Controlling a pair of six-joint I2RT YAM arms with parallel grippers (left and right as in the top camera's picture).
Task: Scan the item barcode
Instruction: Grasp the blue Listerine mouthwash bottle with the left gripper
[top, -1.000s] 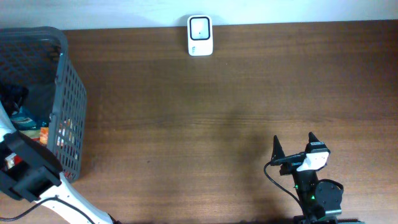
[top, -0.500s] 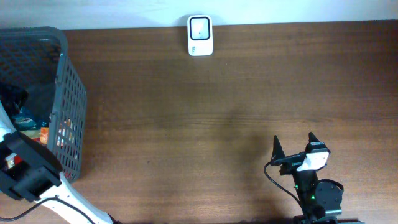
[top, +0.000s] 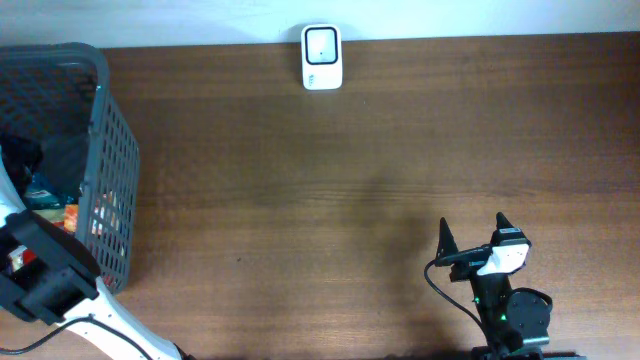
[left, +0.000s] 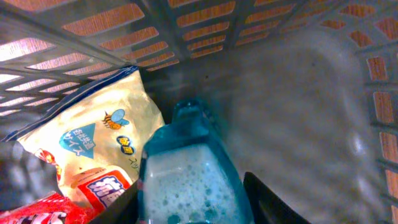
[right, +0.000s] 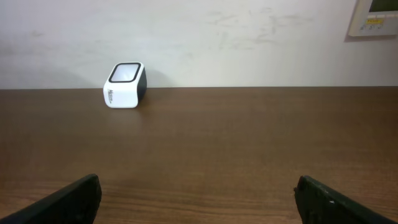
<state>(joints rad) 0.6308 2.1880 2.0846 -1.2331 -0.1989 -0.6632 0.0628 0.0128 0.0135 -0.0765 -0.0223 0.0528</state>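
The item is a teal-blue bottle (left: 186, 174) of foamy liquid lying in the grey basket (top: 112, 150). In the left wrist view my left gripper (left: 191, 190) is down inside the basket. Its black fingers (left: 264, 202) are closing on the bottle. From overhead the left gripper (top: 20, 155) shows only as a dark shape in the basket, with a bit of the teal bottle (top: 40, 188) below it. The white barcode scanner (top: 321, 57) stands at the table's far edge. My right gripper (top: 472, 235) rests open and empty near the front right, facing the scanner (right: 124, 85).
A yellow snack bag (left: 87, 130) with a bee print, a red-and-white labelled pack (left: 99, 183) and a red packet (left: 37, 208) lie left of the bottle. The basket's slatted walls (left: 186, 31) rise close around the left gripper. Bare wood table (top: 330, 200) lies between basket and scanner.
Overhead, the dark left gripper inside the basket has not visibly shifted. The right arm and the scanner have not moved.
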